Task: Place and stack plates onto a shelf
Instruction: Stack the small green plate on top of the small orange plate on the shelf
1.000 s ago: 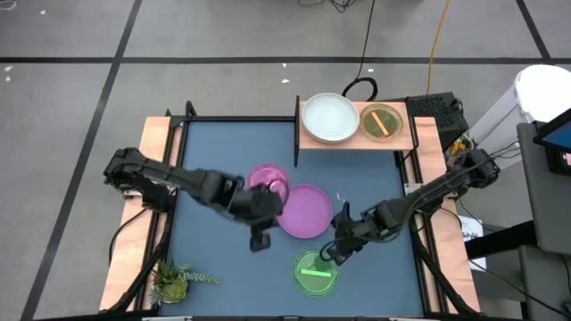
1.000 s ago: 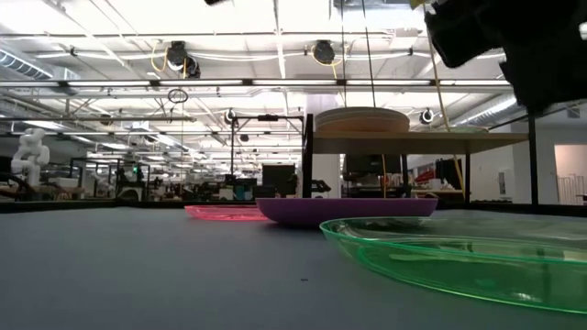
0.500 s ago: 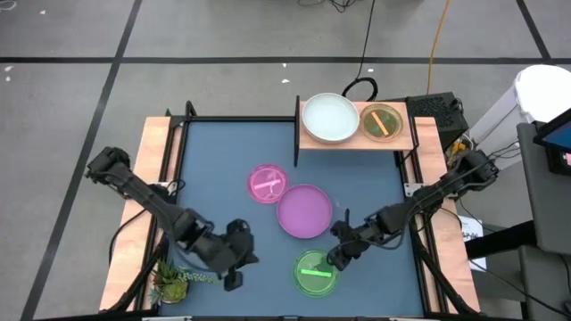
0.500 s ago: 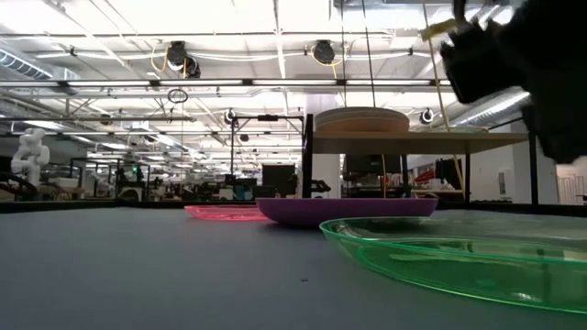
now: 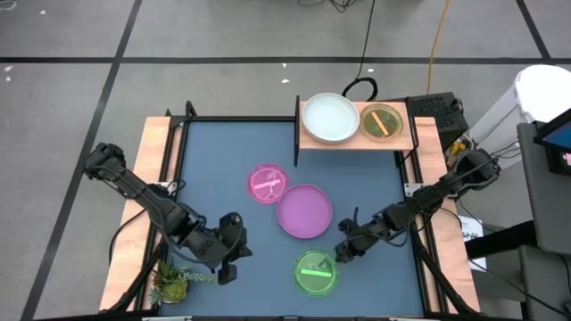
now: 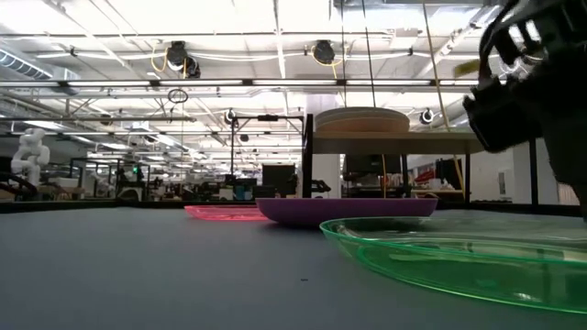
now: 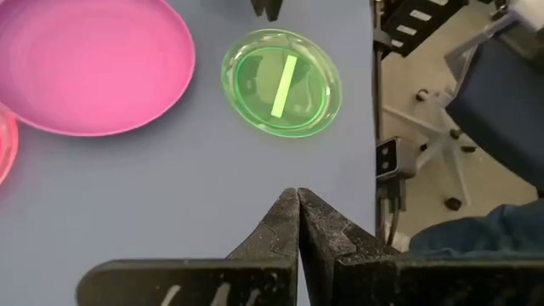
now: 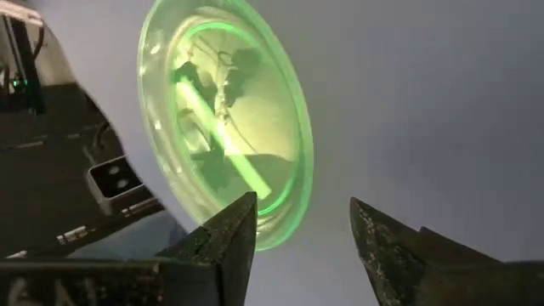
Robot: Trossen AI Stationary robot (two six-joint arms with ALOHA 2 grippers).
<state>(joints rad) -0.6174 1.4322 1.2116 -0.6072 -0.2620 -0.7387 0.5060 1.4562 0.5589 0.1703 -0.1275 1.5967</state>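
Since a second ago the left arm has swung off the pink plate (image 5: 267,184) and purple plate (image 5: 305,210) to the table's near-left corner, where the left gripper (image 5: 227,272) now hangs with its fingers pressed together on nothing, close to a small plant (image 5: 175,282). The right gripper (image 5: 341,257) has shifted slightly toward the table's right side and now sits just beside the green plate (image 5: 316,272), at its far-right rim; its fingers (image 8: 228,239) are parted, holding nothing, and whether they touch the rim cannot be told.

The green plate lies flat near the table's front edge, its centre bar running roughly left to right with a slight tilt. The pink plate lies mid-table, its bar also angled a little off left-right, and the purple plate touches or slightly overlaps it on the near-right. The shelf (image 5: 352,141) stands at the far edge, carrying a white-blue plate (image 5: 329,118) and, to its right, an orange plate (image 5: 382,122) whose bar lies diagonally.
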